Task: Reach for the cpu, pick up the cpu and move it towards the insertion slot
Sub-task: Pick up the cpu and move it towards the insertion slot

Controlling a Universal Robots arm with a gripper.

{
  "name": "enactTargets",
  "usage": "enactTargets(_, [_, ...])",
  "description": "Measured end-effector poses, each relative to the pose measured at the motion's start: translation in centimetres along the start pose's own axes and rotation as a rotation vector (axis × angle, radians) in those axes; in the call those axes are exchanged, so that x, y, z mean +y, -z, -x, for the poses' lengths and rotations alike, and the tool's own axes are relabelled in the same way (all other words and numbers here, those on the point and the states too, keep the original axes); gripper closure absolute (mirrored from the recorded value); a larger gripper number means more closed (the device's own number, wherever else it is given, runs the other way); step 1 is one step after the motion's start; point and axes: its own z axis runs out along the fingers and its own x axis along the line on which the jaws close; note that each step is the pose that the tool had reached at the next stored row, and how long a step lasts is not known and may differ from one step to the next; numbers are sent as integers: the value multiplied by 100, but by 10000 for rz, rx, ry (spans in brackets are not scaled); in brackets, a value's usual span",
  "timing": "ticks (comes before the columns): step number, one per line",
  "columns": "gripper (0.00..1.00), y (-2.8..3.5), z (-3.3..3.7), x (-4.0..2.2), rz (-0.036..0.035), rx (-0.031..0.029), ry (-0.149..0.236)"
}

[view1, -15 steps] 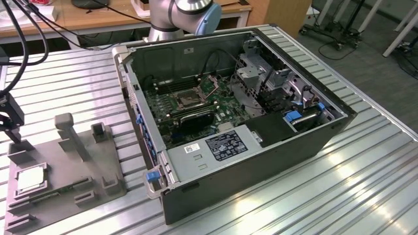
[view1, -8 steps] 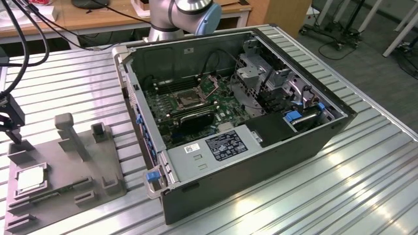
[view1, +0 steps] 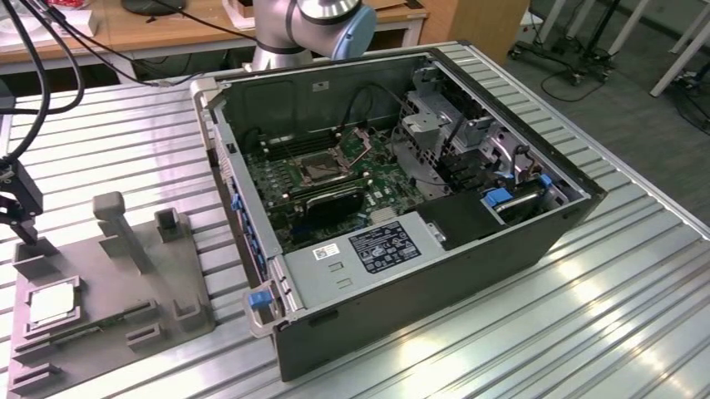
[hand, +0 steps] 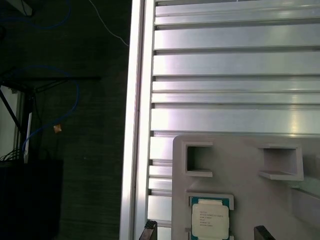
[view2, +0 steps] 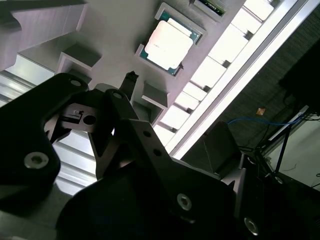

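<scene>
The cpu (view1: 50,307) is a pale square chip lying flat in a recess of the grey fixture plate (view1: 111,287) at the exterior view's left. My gripper (view1: 25,223) hangs above the plate's far corner, a short way up from the chip and not touching it. In the first wrist view my gripper (hand: 206,232) is open, and the cpu (hand: 210,220) lies beyond the gap between its two dark fingertips. The second wrist view has the cpu (view2: 167,45) past one fingertip (view2: 131,79). The insertion slot (view1: 318,169) sits on the motherboard inside the open computer case.
The open computer case (view1: 444,266) lies on the ribbed metal table (view1: 621,316), to the exterior view's right of the fixture. Tall grey posts (view1: 111,218) rise from the fixture plate. The table's edge (hand: 136,125) runs close beside the fixture. Cables (view1: 33,91) hang at the left.
</scene>
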Motion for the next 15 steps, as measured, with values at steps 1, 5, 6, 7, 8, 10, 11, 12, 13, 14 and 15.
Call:
enactTargets(1, [18, 0, 0, 0, 0, 0, 0])
enactTargets(5, [18, -7, 0, 0, 0, 0, 0])
enactTargets(6, [18, -9, 0, 0, 0, -1, 0])
enactTargets(7, [18, -11, 0, 0, 0, 0, 0])
enactTargets(8, [18, -13, 0, 0, 0, -1, 0])
enactTargets(10, [18, -17, 0, -1, 0, 0, 0])
enactTargets(11, [18, -20, 0, -1, -1, 1, 0])
enactTargets(12, [18, -23, 0, -1, -1, 1, 0])
enactTargets(13, [18, -23, 0, -1, -1, 1, 0])
enactTargets(14, [18, -24, 0, -1, 0, 0, 0])
enactTargets(15, [18, -24, 0, -1, 0, 1, 0])
